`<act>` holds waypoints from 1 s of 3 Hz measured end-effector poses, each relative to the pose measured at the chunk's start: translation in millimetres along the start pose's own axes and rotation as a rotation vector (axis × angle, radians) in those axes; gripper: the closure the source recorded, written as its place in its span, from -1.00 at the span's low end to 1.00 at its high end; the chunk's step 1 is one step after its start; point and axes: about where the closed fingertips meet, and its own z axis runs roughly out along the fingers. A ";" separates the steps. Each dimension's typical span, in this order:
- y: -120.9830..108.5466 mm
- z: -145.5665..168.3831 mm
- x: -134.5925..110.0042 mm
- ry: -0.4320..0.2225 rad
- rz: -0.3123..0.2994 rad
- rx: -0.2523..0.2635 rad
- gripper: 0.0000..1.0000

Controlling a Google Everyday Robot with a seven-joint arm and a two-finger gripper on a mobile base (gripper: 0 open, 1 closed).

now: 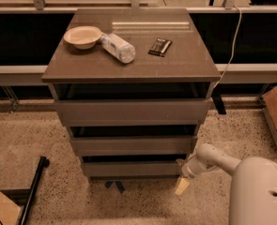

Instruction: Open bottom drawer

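Note:
The grey-brown cabinet [128, 69] has three stacked drawers. The bottom drawer [128, 168] is the lowest, with a plain flat front and a thin dark gap showing above it. My gripper [181, 175] is low on the right, at the right end of the bottom drawer's front and just above the floor. My pale arm [213, 158] reaches to it from the lower right. The middle drawer [133, 145] and the taller top drawer [131, 110] also show dark gaps above their fronts.
On the cabinet top lie a shallow bowl [83, 35], a plastic bottle on its side [118, 47] and a small dark packet [160, 46]. A cardboard box [276, 111] stands at the right, a black bar [32, 191] lies on the floor at the left, and a cable [229, 55] hangs at the right.

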 end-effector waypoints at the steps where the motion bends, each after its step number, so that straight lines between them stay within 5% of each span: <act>1: -14.1 13.0 0.4 -0.024 0.006 0.004 -1.00; 3: -60.2 45.6 -14.4 -0.140 0.008 0.040 -1.00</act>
